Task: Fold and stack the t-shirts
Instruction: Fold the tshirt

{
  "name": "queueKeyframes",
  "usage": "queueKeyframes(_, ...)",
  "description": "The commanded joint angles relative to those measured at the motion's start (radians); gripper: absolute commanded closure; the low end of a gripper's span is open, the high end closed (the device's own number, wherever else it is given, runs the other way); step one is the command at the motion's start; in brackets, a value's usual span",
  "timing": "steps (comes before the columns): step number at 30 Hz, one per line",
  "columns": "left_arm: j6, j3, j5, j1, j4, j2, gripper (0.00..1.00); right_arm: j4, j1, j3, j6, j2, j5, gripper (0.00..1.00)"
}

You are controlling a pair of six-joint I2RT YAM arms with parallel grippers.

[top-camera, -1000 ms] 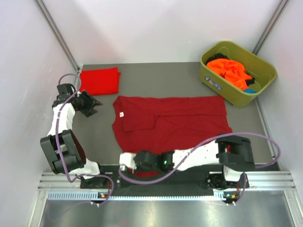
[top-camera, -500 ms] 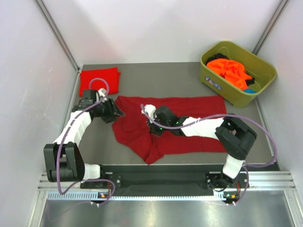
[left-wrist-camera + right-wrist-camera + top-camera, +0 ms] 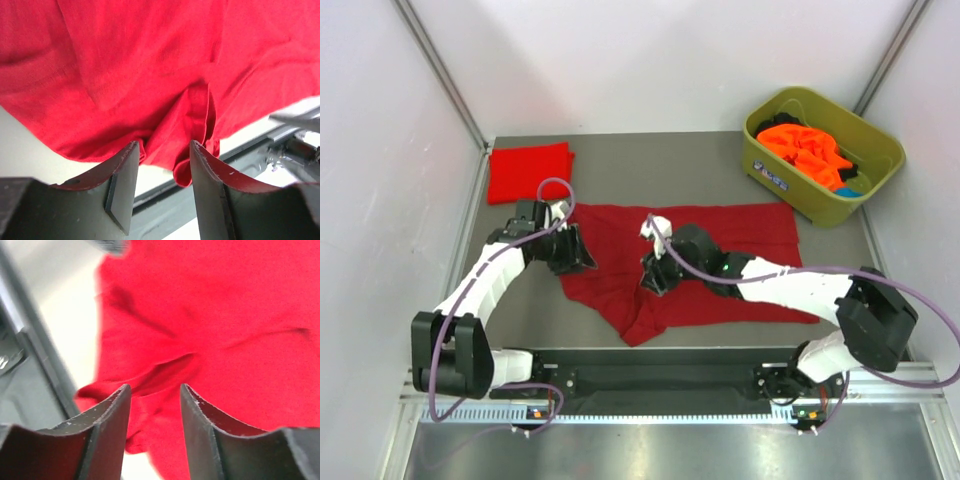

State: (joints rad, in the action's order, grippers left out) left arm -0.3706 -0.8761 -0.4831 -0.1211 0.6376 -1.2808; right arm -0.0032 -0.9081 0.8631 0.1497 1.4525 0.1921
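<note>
Two arms reach low over the crimson t-shirt (image 3: 720, 255), left gripper (image 3: 575, 252) and right gripper (image 3: 655, 275) both partly open.

The left gripper (image 3: 572, 250) and right gripper (image 3: 655, 275) are above the crimson shirt (image 3: 740, 235). A folded red shirt (image 3: 528, 171) is lying behind the left gripper.
</note>
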Motion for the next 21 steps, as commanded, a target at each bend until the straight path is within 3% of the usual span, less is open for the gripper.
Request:
queueKeyframes(1,-0.028,0.046,-0.089,-0.009,-0.038,-0.008,0.51,0.020,-0.107,-0.026,-0.044,-0.018,-0.038,0.54)
queueKeyframes(8,-0.051,0.037,-0.066,-0.057,-0.036,0.008,0.52,-0.005,-0.285,0.001,-0.018,0.068,-0.215,0.52)
queueKeyframes(17,-0.067,0.037,0.012,-0.072,-0.018,0.005,0.54,0.006,-0.371,-0.027,-0.038,0.123,-0.310,0.52)
queueKeyframes(20,-0.054,0.032,0.055,-0.074,-0.003,-0.003,0.55,0.008,-0.374,-0.048,-0.022,0.114,-0.390,0.69)
queueKeyframes(21,-0.053,0.032,0.060,-0.075,0.005,-0.006,0.55,0.009,-0.376,-0.067,-0.015,0.105,-0.408,0.85)
